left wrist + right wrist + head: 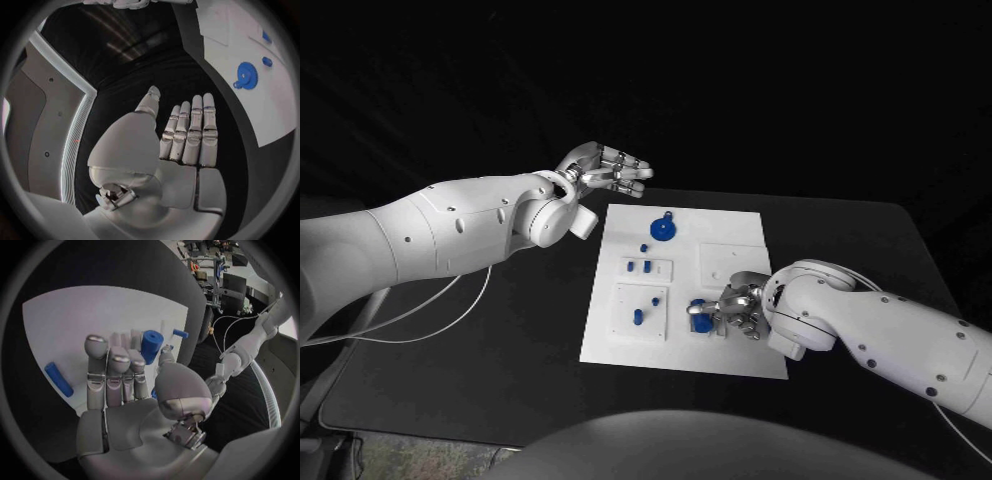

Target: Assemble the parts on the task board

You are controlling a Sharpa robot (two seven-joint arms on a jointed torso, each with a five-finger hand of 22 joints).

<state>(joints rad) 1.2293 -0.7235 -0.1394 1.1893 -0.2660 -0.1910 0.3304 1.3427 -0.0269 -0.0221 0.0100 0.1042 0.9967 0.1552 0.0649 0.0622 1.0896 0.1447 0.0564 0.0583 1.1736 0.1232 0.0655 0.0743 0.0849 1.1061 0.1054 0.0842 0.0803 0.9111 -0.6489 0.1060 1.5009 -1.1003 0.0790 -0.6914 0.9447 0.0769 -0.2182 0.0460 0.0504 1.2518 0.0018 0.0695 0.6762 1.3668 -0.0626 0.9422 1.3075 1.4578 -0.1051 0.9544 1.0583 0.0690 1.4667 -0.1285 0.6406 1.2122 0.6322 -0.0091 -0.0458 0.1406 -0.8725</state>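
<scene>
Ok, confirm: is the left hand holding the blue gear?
No, the left hand hovers open off the board; the blue gear lies on it among other parts.

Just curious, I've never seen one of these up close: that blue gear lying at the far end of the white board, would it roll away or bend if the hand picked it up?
The blue gear lies flat on the task board, so it probably stays put until tipped on edge. It looks like rigid plastic, likely stiff and light. Its teeth should give fingers some grip.

Dim scene overall; black table [488,370] and background swallow detail. White task board [733,240] is the brightest surface, lit evenly w/ faint soft shadows under the blue parts [665,228]. Mild sheen on arm shells. Wrist views: heavy fisheye bending, dark vignette round the circle, rim detail soft.
</scene>
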